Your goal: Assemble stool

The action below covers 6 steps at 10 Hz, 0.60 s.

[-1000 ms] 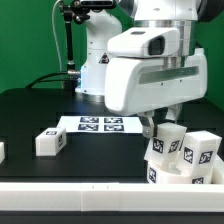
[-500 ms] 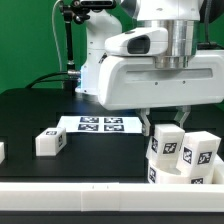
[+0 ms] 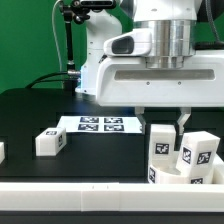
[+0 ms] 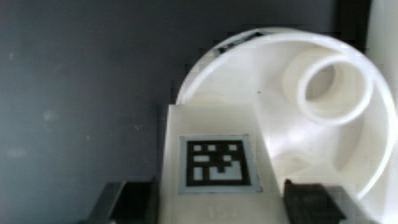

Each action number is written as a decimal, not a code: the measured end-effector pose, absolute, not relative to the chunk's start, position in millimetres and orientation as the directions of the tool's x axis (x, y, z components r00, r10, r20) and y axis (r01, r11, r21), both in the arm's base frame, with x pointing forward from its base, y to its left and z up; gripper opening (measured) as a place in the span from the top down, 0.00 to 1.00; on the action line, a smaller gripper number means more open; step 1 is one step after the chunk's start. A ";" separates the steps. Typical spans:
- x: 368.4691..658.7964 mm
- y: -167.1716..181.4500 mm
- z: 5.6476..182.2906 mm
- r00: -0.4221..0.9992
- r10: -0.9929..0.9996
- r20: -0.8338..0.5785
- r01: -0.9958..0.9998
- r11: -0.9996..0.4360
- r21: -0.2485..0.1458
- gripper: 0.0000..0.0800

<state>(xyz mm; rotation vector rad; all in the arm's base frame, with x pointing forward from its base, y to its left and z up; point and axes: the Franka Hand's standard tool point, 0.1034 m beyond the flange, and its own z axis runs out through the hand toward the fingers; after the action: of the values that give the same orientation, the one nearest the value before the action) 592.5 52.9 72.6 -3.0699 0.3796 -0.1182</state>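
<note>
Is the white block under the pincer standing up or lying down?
Standing up: the leg is on end, tall and straight, above the round seat, with its tag facing the exterior view and the pincer shut on its top.

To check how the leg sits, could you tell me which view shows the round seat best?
The wrist view: the seat fills much of it, curved rim and round hole plain, beyond the tagged leg in the gripper. The exterior view shows only a low sliver of it under two upright legs.
</note>
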 end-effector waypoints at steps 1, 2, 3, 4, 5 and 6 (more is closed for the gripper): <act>592.4 52.6 72.8 0.937 -0.344 0.064 -0.340 -0.938 -0.072 0.58; 592.6 53.1 73.0 0.895 -0.443 0.058 -0.438 -0.895 -0.083 0.58; 592.5 54.4 72.9 0.856 -0.514 0.053 -0.509 -0.856 -0.087 0.58; 592.3 57.1 73.0 0.796 -0.604 0.042 -0.599 -0.796 -0.095 0.58; 592.4 60.1 73.3 0.727 -0.686 0.025 -0.680 -0.725 -0.107 0.58; 592.5 62.7 73.6 0.646 -0.763 0.003 -0.758 -0.642 -0.119 0.58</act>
<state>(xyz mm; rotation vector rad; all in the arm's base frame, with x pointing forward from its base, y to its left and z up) 592.5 62.7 73.6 -2.7523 1.2761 -0.0806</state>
